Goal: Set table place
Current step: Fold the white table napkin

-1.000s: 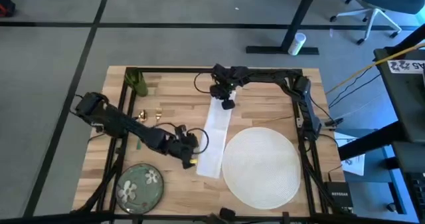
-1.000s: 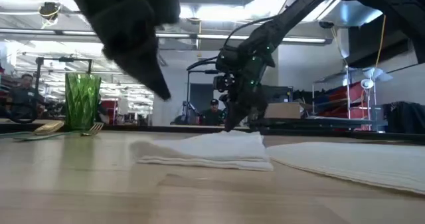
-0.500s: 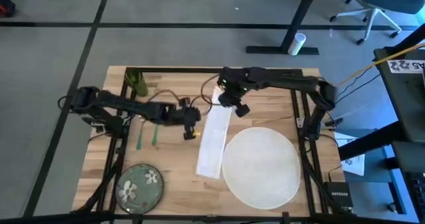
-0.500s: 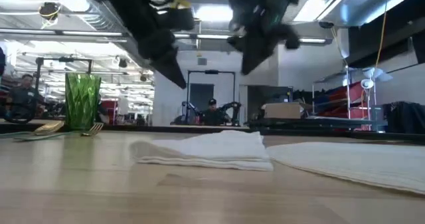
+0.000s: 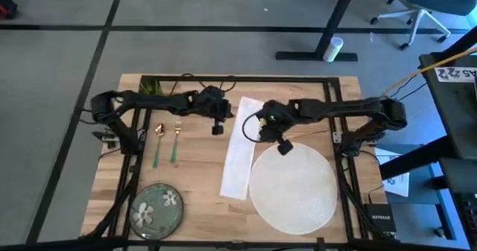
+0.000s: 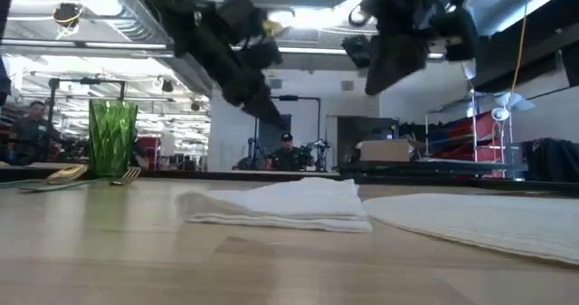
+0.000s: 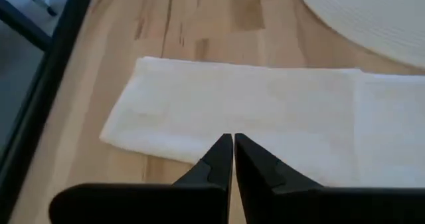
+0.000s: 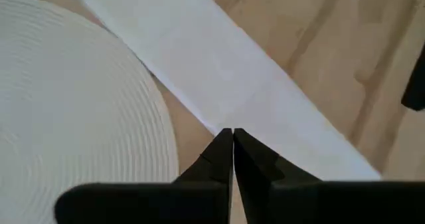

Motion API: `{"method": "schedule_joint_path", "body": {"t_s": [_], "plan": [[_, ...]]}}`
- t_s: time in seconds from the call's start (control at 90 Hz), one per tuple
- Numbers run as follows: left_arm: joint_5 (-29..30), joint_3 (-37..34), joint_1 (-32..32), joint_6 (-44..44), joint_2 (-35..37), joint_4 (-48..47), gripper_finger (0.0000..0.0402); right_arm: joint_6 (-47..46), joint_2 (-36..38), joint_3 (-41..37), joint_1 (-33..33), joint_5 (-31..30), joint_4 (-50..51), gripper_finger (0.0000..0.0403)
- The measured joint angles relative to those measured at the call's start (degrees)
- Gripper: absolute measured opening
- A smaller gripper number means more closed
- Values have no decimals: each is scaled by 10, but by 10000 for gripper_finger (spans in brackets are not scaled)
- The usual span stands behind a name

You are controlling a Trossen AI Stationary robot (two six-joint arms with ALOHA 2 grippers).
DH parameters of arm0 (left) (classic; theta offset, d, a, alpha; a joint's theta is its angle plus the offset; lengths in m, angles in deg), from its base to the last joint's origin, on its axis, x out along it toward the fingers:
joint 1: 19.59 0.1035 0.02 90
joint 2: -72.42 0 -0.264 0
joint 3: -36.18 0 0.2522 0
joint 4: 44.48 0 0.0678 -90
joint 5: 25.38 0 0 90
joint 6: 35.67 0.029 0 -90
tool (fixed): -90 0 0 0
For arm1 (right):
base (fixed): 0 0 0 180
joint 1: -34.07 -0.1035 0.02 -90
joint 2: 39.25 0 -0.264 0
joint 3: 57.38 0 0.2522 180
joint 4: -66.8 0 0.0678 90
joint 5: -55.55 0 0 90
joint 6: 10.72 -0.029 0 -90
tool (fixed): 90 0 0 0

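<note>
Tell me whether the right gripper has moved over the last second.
Yes. In the high view the right gripper has swung from the napkin's far end toward the placemat.

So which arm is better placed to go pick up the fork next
Probably the left. Its hand hangs shut, empty, over the table's far-left part, close to the fork and spoon. The right hand, also shut, is over the placemat's far edge, beyond the napkin.

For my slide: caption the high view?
Both grippers, left and right, shut above the table beside the napkin.
</note>
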Motion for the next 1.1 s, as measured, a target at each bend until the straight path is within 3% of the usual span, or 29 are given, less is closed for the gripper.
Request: {"method": "schedule_joint_path", "body": {"t_s": [0.411,0.6,1.1], "plan": [[-20,102,31,13,-130,25,0,-47,1,-44,0,-19,-67,0],[-19,150,47,12,-177,-45,0,-47,1,-44,0,-26,-67,0],[26,156,57,-54,-191,-123,0,-46,1,-44,0,-26,-63,0]]}}
